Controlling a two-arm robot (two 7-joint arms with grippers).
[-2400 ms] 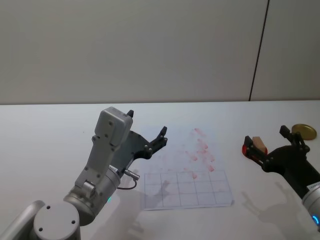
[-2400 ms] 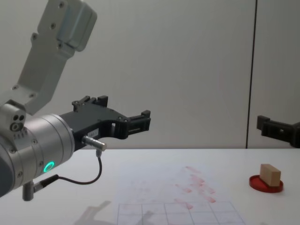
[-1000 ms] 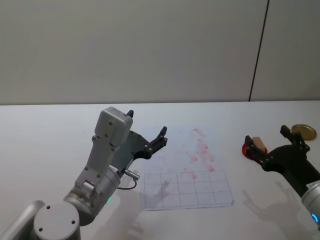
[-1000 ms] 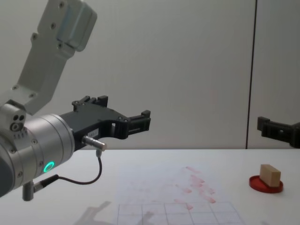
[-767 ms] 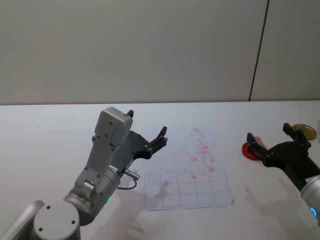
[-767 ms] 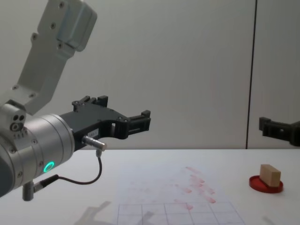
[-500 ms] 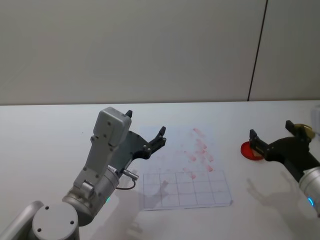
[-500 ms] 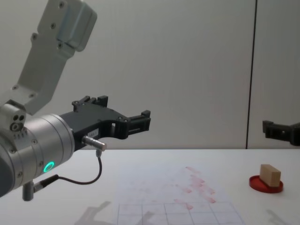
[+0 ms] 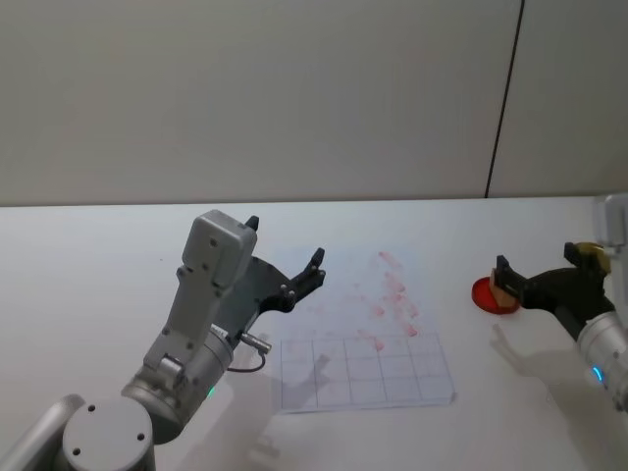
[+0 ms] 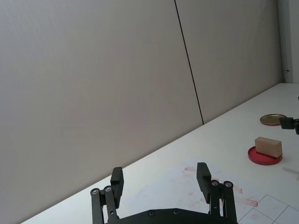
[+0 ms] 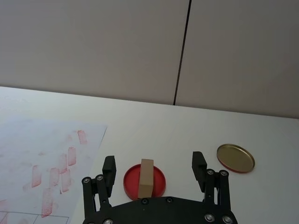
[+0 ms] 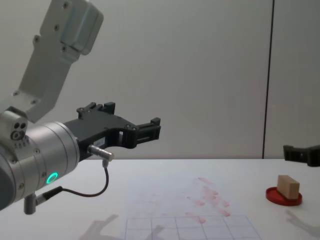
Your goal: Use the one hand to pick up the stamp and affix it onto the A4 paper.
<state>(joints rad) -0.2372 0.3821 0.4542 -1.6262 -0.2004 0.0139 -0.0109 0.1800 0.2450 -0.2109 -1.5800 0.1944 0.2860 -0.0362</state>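
The stamp (image 11: 146, 177), a small tan wooden block, stands on a flat round red ink pad (image 11: 160, 181) at the table's right. My right gripper (image 11: 153, 161) is open, its two black fingers spread to either side of the stamp and just short of it. From the chest view one finger (image 12: 302, 154) hangs above the stamp (image 12: 287, 186). The A4 paper (image 9: 343, 324), white with red smudges and a printed grid, lies in the middle of the table. My left gripper (image 9: 285, 243) is open and empty, held in the air over the paper's left part.
A round gold lid (image 11: 235, 157) lies on the table beyond the ink pad, to its right. The red ink pad (image 9: 489, 296) sits a short way right of the paper's edge. A pale wall with a dark vertical seam closes the table's far side.
My right gripper has moved right and forward and dropped lower, bringing its open fingers around the stamp's position. The left arm, the stamp and the paper have not moved.
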